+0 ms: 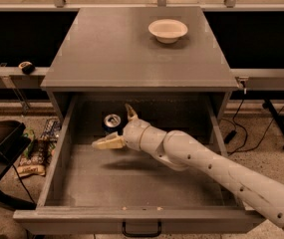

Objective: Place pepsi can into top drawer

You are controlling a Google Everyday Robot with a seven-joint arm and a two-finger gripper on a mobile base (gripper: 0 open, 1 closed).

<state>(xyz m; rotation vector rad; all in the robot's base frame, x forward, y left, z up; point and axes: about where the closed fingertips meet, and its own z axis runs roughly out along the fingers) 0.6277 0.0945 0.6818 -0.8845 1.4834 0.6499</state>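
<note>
The pepsi can stands upright on the floor of the open top drawer, near its back wall and left of the middle. Its silver top shows; its blue body is in shadow. My gripper is inside the drawer right beside the can, and the white arm reaches in from the lower right. The fingers are spread open: one fingertip lies in front of the can, the other points up behind it to the right. The can sits between them, apart from both.
A white bowl sits at the back right of the cabinet top. The drawer's black handle is at the bottom edge. Clutter lies on the floor at the left, cables at the right; dark shelves flank the cabinet.
</note>
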